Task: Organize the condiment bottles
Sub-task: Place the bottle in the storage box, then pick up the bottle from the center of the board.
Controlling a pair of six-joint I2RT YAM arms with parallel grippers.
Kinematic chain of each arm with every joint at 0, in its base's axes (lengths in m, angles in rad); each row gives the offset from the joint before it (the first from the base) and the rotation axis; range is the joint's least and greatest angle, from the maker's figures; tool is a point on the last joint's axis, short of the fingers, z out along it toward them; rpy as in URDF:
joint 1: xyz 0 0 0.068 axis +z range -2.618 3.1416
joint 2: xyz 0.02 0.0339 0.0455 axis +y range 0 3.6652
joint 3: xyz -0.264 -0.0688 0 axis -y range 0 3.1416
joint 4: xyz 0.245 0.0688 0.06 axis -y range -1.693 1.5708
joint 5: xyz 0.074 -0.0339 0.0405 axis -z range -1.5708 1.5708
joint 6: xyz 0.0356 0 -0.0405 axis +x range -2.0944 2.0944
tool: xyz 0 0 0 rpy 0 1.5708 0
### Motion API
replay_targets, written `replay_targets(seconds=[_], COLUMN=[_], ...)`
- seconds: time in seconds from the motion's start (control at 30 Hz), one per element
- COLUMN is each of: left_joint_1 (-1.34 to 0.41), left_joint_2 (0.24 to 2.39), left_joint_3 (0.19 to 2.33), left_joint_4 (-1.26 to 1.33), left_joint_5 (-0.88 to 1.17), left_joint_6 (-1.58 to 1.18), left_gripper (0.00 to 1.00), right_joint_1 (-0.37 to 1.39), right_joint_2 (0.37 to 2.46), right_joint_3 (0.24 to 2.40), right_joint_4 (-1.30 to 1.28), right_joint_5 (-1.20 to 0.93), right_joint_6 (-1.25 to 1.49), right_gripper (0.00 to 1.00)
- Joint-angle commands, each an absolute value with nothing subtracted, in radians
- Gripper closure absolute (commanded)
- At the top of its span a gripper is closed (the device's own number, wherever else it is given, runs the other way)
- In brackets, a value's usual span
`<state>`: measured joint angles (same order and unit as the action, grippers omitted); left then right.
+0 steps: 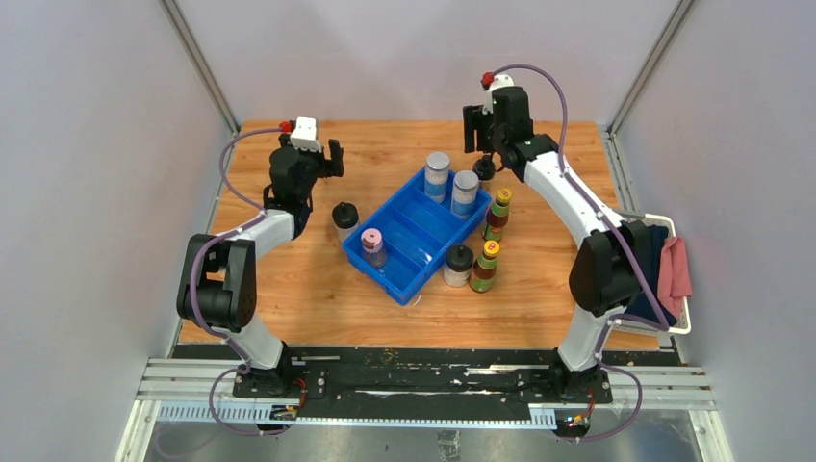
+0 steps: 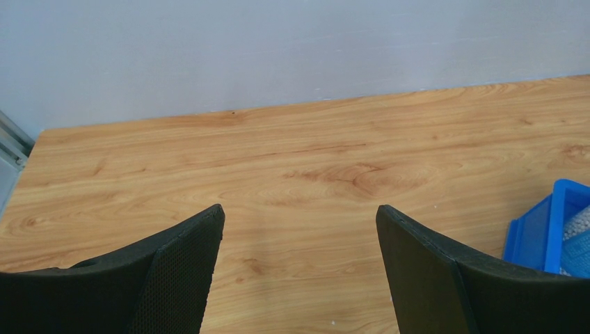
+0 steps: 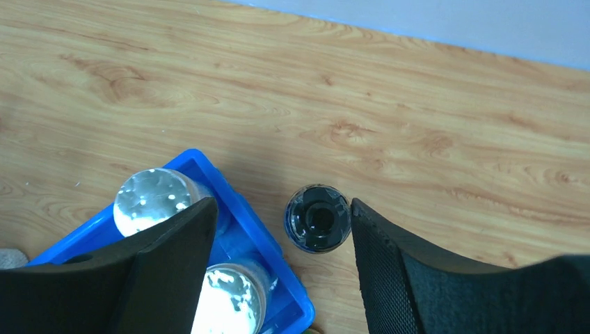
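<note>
"While the right gripper [image 3: 282, 206] is held above the table [image 3: 417, 125], what is seen between its fingers?"

"A small dark jar [image 3: 317, 227] is seen from straight above, stood upright just outside the corner of the blue tray [image 3: 259, 233]. It is framed in the gap between the fingers, nearer to one than to the other, and is touched by neither. The jaws are spread wider than the jar, and nothing is held."

"How is its long axis set against the approach?"

"The axis is vertical, so the lid is looked down upon. A straight descent is judged to be called for, with a finger brought down on either side of the body. A slight sideways correction is probably needed first, so that the jar is centred and the tray wall is not struck."

"Which arm is better placed?"

"The right one, since the jar lies directly beneath it at the tray's far right corner. The left gripper [image 2: 299, 209] is held well apart over the wood at the far left, its jaws spread wide with nothing between them."

"And the neighbours?"

"Two grey-lidded jars [image 3: 149, 200] are stood inside the tray, just across the wall from the dark jar."
</note>
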<state>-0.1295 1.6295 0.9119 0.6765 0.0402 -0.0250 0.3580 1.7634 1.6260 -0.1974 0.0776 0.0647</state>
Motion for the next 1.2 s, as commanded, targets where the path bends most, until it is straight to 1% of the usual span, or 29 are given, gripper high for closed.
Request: replay_targets(seconds=[0.0, 0.63, 1.17], left_joint_1=[-0.140, -0.141, -0.147], left_joint_2=[1.618, 1.620, 1.625], left_joint_3=[0.898, 0.897, 0.897], left_joint_4=[0.698, 0.698, 0.698], left_joint_5=[0.032, 0.037, 0.037], left_joint_6=[-0.017, -0.023, -0.020], left_gripper=[0.13, 0.13, 0.13], right_joint_1=[0.324, 0.275, 0.267], right_joint_2=[1.828, 1.923, 1.957], right_joint_3=[1.716, 1.750, 1.746], right_joint_4=[-0.349, -0.425, -0.426], right_joint_5=[0.116, 0.083, 0.058], right_joint_6=[0.148, 0.206, 0.203], right_gripper=[0.28, 0.33, 0.43])
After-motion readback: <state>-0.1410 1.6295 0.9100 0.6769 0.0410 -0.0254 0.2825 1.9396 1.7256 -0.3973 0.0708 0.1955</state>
